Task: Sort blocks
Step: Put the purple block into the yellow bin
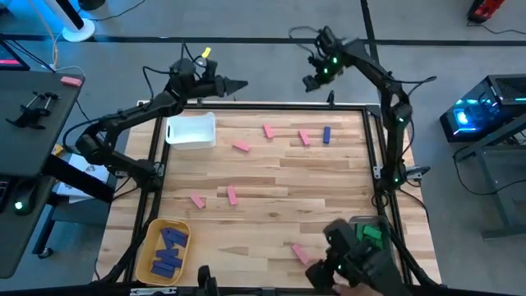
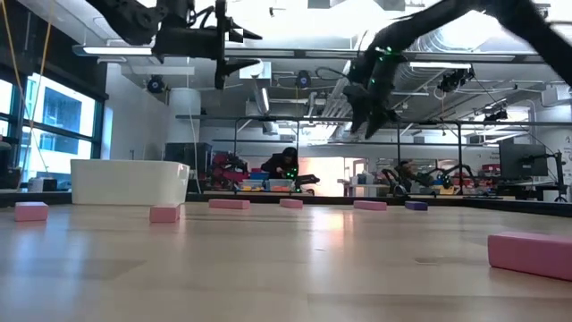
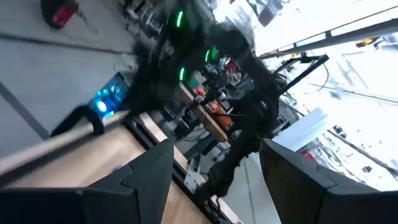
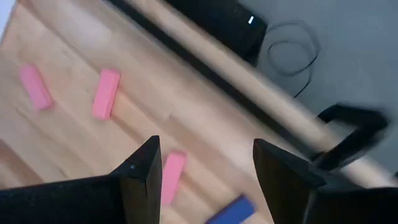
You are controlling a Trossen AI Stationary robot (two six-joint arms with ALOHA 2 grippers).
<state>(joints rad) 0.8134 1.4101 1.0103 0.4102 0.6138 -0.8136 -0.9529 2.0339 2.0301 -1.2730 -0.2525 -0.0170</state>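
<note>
Several pink blocks [image 1: 240,146] lie flat and scattered on the wooden table [image 1: 271,222], with one blue block [image 1: 326,135] near the far right. My left gripper [image 1: 237,85] hangs open and level above the table's far edge, beyond the white bin [image 1: 191,130]. My right gripper [image 1: 312,82] is open too, tilted down over the far edge; below it in the right wrist view lie pink blocks [image 4: 106,93] and the blue block [image 4: 230,210]. Both grippers are empty. The left wrist view shows my right arm [image 3: 236,93] ahead.
A yellow bin [image 1: 164,251] holding blue blocks stands at the near left. Green blocks [image 1: 372,234] show in a dark-framed container at the near right, with a person's hand [image 1: 345,285] beside it. The table's middle holds only scattered blocks.
</note>
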